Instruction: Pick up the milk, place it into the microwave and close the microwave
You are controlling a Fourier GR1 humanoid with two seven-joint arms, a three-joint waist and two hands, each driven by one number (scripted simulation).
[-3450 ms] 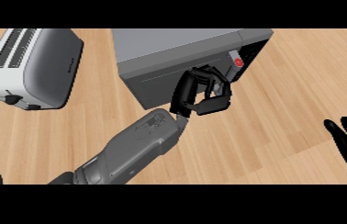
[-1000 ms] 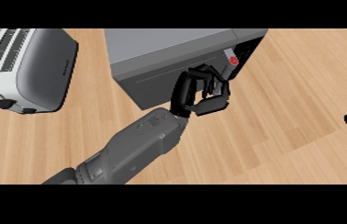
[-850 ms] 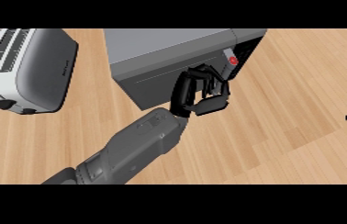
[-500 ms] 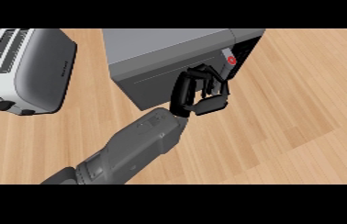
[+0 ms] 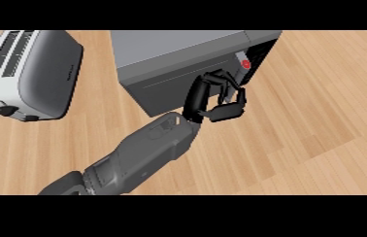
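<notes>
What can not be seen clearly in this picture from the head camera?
- Milk: not visible in the head view; the microwave body or the left hand may hide it.
- Microwave interior: hidden by its own door.
- Right hand: outside the view.
- Toaster: cut off by the left edge.
- Left hand's fingers: curled at the door, contents unclear.

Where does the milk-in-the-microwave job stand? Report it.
No milk shows on the counter, so it may already be inside, though the interior is hidden. In hand: the left hand, fingers curled and holding nothing, sits against the microwave door near its free edge. Left: the microwave looks shut; just withdraw the hand.
</notes>
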